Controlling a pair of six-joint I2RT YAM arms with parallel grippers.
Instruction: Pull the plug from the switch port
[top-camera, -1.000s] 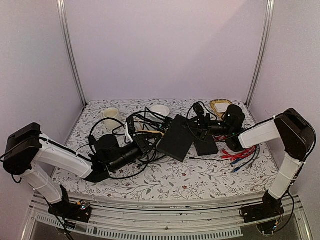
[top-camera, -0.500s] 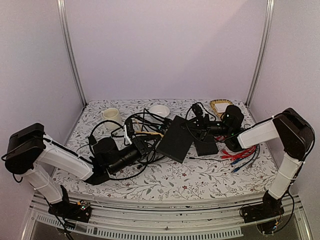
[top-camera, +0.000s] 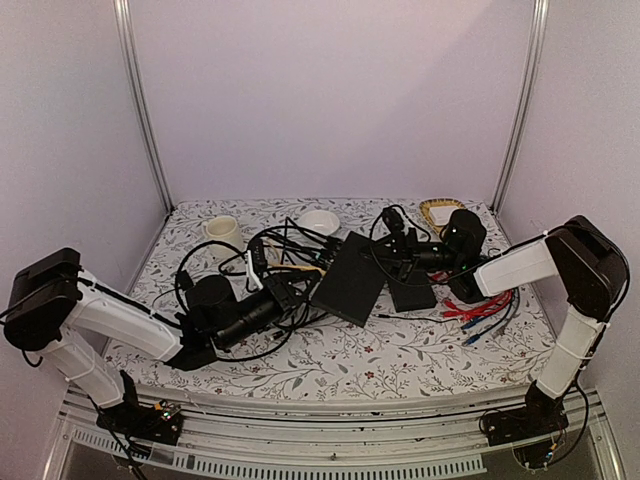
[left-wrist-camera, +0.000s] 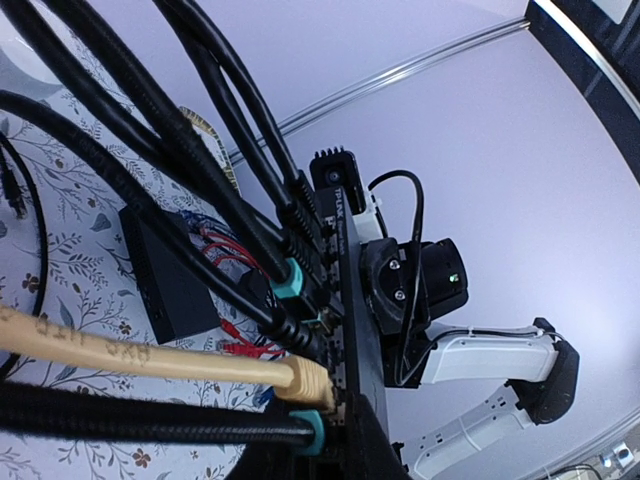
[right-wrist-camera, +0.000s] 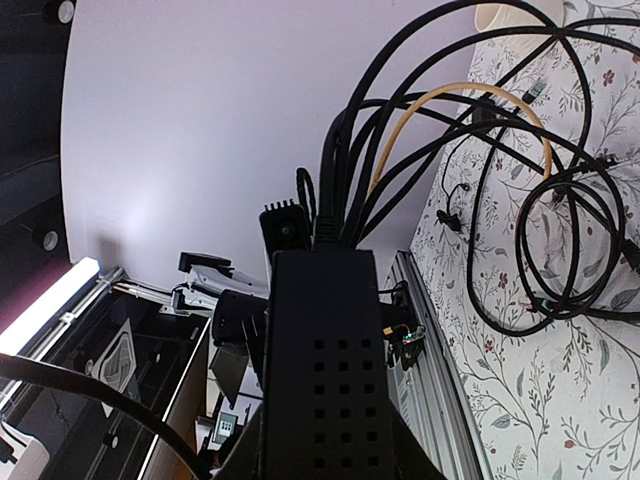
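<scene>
- Jaws of the left gripper (top-camera: 284, 294) are clamped on a black plug (left-wrist-camera: 312, 432); the right gripper (top-camera: 403, 258) jaws grip the switch (top-camera: 350, 277), which is held up above the table.
- Since a second ago the left arm (top-camera: 120, 320) has drawn slightly back leftward. The plug still looks seated, so the pull probably needs continuing.

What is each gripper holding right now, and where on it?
Right gripper clamps the switch at the end opposite its ports. Left gripper seems to pinch a black cable's plug at the ports.
</scene>
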